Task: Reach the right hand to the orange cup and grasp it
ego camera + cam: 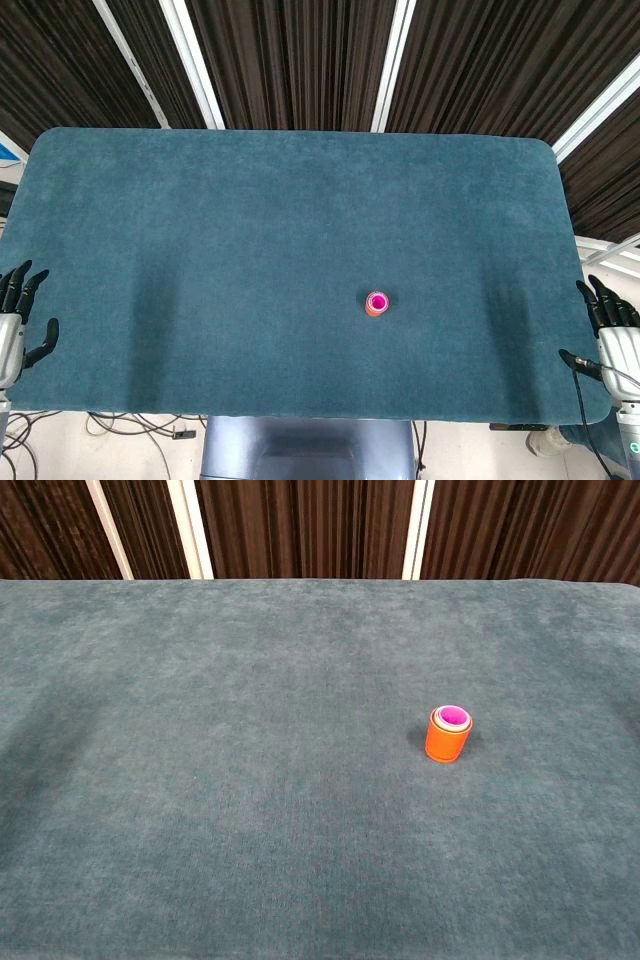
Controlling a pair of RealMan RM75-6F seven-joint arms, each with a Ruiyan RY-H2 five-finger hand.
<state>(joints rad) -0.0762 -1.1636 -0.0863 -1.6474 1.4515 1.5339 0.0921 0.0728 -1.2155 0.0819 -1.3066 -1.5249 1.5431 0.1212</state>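
Observation:
The orange cup (376,304) stands upright on the teal table, right of centre and toward the front; its inside shows pink. In the chest view the orange cup (447,734) is at the right of the middle, with smaller cups nested in it. My right hand (610,336) hovers off the table's right front corner, fingers spread and holding nothing, far to the right of the cup. Off the left front edge is my left hand (18,318), also spread and holding nothing. Neither hand shows in the chest view.
The teal felt table (250,250) fills both views. Dark slatted panels with white strips run behind its far edge. Cables lie on the floor below the front edge.

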